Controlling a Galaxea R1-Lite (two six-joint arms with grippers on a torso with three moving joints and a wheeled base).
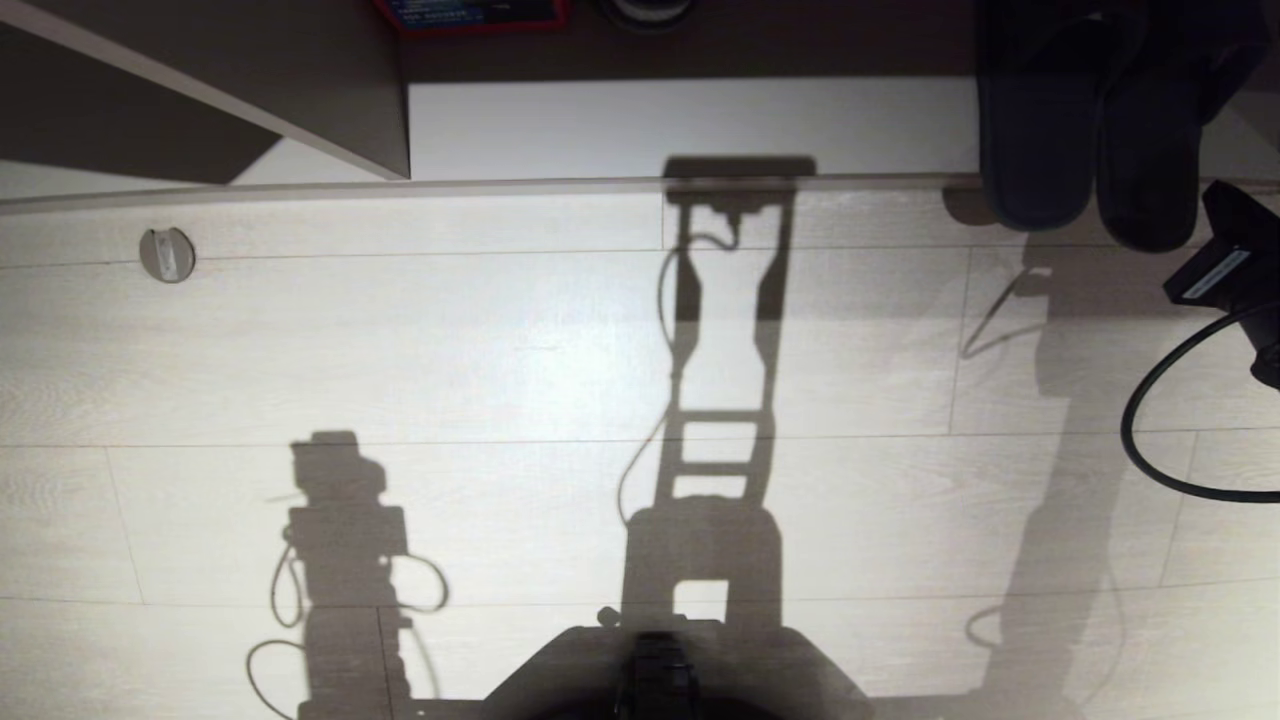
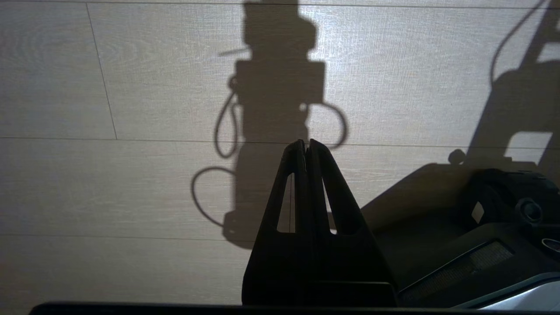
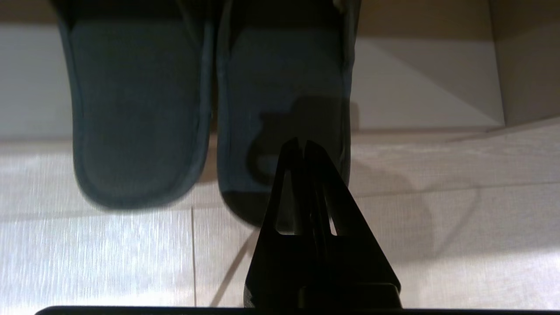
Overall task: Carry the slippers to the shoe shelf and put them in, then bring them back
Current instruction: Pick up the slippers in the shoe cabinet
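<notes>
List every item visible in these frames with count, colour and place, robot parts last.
slippers: 2, dark charcoal, side by side, partly on the shelf's bottom plank, ends overhanging the floor
shoe shelf: 1, pale board, slanted divider at left, light bottom plank
red-edged item: 1, at the head view's top edge
round disc: 1, grey, on floor near shelf edge
floor: pale wood planks
left gripper: black, shut, empty, over bare floor
right gripper: black, shut, empty, by the slippers

The pair of dark charcoal-grey slippers [image 3: 135,113] looks like soft matt cloth with a fine nap, at the upper left of the right wrist view. The pale wood-grain floor [image 1: 480,380] has a smooth, faintly sheeny finish; the light bottom plank of the shoe shelf [image 1: 690,125] is smooth and matt. Both black tools [image 2: 306,146] [image 3: 302,146] look like matt plastic.
</notes>
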